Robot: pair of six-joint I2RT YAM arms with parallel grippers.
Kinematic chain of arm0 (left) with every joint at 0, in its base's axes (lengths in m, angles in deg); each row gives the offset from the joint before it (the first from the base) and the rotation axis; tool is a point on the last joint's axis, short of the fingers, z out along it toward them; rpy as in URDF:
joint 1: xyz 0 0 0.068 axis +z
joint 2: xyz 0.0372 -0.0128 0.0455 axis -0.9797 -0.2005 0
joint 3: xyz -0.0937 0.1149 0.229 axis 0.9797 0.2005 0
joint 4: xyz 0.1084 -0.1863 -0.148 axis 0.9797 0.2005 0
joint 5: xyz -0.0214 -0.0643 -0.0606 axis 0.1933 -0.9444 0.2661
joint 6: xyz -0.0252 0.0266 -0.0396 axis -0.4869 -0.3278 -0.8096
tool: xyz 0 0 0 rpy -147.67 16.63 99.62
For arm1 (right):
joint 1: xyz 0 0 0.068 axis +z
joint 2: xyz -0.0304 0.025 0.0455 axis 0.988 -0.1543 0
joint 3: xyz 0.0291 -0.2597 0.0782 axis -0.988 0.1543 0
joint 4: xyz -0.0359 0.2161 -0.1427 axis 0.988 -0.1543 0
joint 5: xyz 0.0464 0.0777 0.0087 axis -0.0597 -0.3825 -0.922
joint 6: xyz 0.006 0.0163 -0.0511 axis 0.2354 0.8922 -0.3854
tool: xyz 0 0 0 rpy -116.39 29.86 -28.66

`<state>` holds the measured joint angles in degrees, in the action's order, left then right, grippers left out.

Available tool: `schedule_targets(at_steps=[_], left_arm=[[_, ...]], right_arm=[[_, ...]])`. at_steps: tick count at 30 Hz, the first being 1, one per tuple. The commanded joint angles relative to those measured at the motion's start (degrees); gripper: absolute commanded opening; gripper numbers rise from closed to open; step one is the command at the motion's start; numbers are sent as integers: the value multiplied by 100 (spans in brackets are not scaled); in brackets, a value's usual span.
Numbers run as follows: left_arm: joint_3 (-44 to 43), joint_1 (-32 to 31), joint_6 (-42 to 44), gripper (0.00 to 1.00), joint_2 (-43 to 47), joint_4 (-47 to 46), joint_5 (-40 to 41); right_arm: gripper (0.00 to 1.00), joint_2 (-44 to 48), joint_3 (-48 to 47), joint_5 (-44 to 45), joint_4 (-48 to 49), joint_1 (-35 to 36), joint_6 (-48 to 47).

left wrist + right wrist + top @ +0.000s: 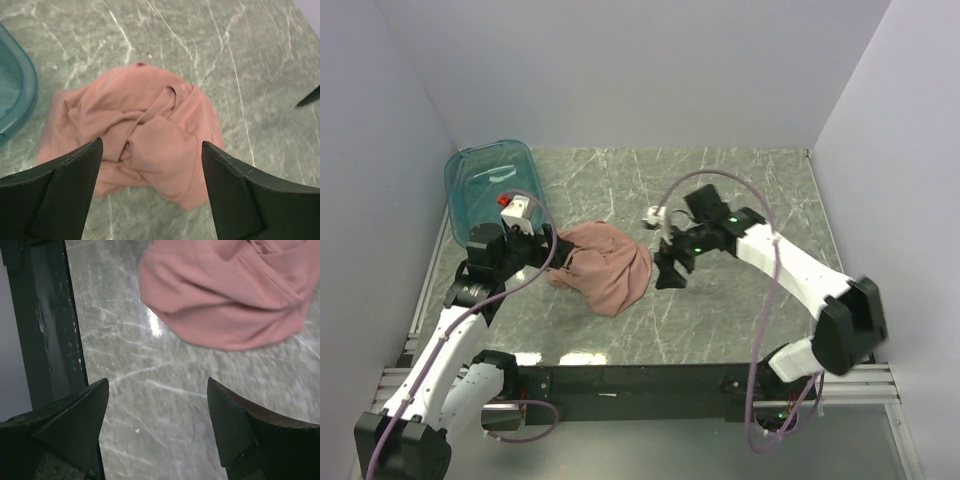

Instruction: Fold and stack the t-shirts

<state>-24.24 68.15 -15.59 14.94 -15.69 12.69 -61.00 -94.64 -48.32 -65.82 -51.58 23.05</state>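
Note:
A salmon-pink t-shirt (pixel 607 268) lies crumpled in a heap on the marble table, its print hidden in the folds. It fills the middle of the left wrist view (pixel 145 135) and the top of the right wrist view (pixel 230 290). My left gripper (pixel 558 247) is open at the heap's left edge, hovering over the cloth (pixel 150 165) with nothing between its jaws. My right gripper (pixel 670 270) is open just right of the heap, over bare table (pixel 157 405), not touching the shirt.
A teal translucent plastic bin (pixel 488 185) stands at the back left, just behind the left arm; its rim shows in the left wrist view (pixel 20 95). The table's dark front rail (pixel 45 320) runs along the near edge. Grey walls enclose three sides.

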Motion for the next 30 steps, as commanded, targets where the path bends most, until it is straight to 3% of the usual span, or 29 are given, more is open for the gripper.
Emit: schedule_targets(at_steps=[1, 5, 8, 9, 12, 14, 17, 22, 23, 25, 26, 28, 30], left_arm=[[-96, -9, -437, 83, -423, -646, 495], [-561, -9, -1290, 72, -1756, -1006, 1103], [-1525, -18, -1581, 43, -2863, -1042, 1358], [-1746, -18, -1668, 27, -3129, -973, 1490], [-2562, -18, -1652, 15, -4096, -621, 1867], [-2925, -26, -1599, 15, -4692, -235, 1992], [-3723, -70, -1494, 18, -5387, 494, 2448], [-4042, -158, -967, 33, -5812, 1040, 3370], [-4095, -236, -810, 41, -5830, 1171, 3555], [-4113, -237, -703, 48, -5760, 1251, 3898], [-4043, -237, -624, 66, -5734, 1226, 3960], [-4008, -228, -545, 87, -5725, 1243, 4127], [-4060, -202, -553, 91, -5725, 1339, 4110]], right_arm=[[84, -874, -768, 386, 355, 394, 220], [72, -1755, -1561, 366, -258, 412, 292], [71, -1713, -1308, 640, -24, 412, 362], [71, -1652, -1237, 648, 12, 412, 362], [71, -1449, -1035, 675, 100, 403, 362], [71, -1370, -947, 692, 144, 403, 371], [71, -1370, -894, 701, 162, 368, 362], [71, -1361, -868, 614, 171, 324, 362], [71, -1352, -850, 613, 171, 324, 353], [71, -1300, -797, 561, 180, 281, 327], [71, -1282, -780, 543, 188, 263, 327], [71, -1238, -771, 482, 171, 245, 318], [71, -1194, -780, 455, 145, 219, 301]])
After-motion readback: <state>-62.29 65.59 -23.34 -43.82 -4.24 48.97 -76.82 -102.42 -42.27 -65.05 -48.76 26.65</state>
